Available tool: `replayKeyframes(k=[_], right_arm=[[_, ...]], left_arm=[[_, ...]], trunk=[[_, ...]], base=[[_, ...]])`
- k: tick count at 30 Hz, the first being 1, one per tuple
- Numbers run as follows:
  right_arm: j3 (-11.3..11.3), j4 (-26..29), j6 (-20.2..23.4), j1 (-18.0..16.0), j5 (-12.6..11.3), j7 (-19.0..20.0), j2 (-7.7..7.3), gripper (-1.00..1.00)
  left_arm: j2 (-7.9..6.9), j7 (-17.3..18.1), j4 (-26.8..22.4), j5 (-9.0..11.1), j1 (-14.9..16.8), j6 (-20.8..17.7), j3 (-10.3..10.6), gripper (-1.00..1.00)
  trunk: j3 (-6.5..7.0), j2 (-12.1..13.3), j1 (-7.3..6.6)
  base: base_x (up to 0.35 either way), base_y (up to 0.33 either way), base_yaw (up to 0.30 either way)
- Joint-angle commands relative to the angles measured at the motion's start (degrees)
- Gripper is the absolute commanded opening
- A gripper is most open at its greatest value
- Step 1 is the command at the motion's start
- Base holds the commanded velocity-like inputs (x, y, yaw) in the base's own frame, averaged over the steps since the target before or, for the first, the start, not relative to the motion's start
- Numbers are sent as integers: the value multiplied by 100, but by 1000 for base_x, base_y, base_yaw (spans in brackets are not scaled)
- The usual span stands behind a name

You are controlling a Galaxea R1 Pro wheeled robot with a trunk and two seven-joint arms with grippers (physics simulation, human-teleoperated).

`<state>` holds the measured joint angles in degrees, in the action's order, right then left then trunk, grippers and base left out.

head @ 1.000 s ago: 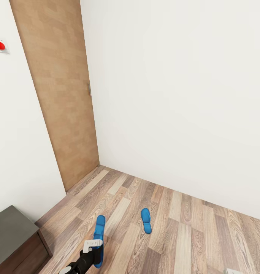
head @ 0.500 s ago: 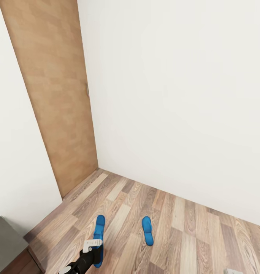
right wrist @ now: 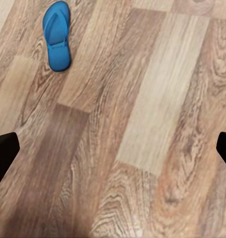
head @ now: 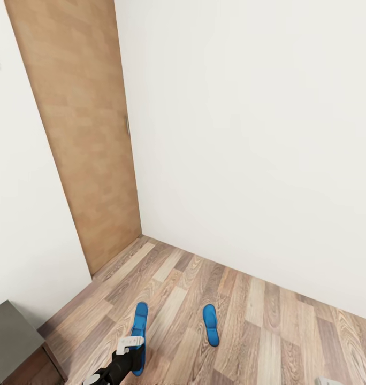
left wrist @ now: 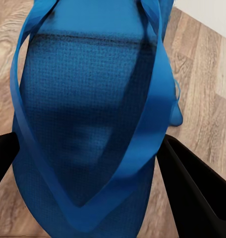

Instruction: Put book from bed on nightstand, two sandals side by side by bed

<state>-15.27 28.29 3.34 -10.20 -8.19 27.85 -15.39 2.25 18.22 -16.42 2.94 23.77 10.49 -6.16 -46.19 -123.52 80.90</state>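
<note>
In the head view my left gripper (head: 131,348) is low at the picture's bottom, shut on one bright blue sandal (head: 139,320) that points away from me over the wood-plank floor. The left wrist view has that sandal (left wrist: 88,114) close up, its blue straps showing, with a black finger (left wrist: 195,191) on each side. The other sandal (head: 211,324) lies flat on the floor to the right, apart from the first; it also lies ahead of my right gripper (right wrist: 113,148), which is open over bare planks. The book and the bed are out of view.
This is a room corner: a light wooden door (head: 81,133) at the left and a white wall (head: 247,133) ahead. A dark brown nightstand (head: 6,334) with a grey top stands at the lower left. Plank floor (head: 279,342) stretches to the right.
The camera has swung a little, so door and nightstand shifted in the picture. The loose sandal drifted slightly right and down. My left gripper keeps its hold on the sandal.
</note>
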Motion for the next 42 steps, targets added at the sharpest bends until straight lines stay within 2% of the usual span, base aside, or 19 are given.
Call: replayKeyframes(k=[1,17,22,30,36,42], right_arm=[[-20,1,35,-3,-51,33,1,100],[-20,1,35,1,-42,36,1,100],[-20,1,35,1,-42,36,1,100],[-20,1,35,1,-42,36,1,100],[-20,1,35,1,-46,36,1,100],[-20,1,35,1,-51,34,1,100]], left_arm=[[4,50,7,31,5,-3,-43,-100],[1,57,7,39,5,-3,-51,-100],[-4,58,3,40,5,-3,-52,-100],[-5,59,-2,40,5,-3,-52,-100],[-5,59,-2,40,5,-3,-52,-100],[-5,59,-5,39,5,-3,-52,-100]], trunk=[[-13,-3,-1],[-36,-3,-1],[-36,-3,-1],[-36,-3,-1],[-36,-3,-1],[-36,-3,-1]], base=[[0,0,171],[2,0,36],[206,0,33],[267,0,229],[47,0,273],[7,0,61]])
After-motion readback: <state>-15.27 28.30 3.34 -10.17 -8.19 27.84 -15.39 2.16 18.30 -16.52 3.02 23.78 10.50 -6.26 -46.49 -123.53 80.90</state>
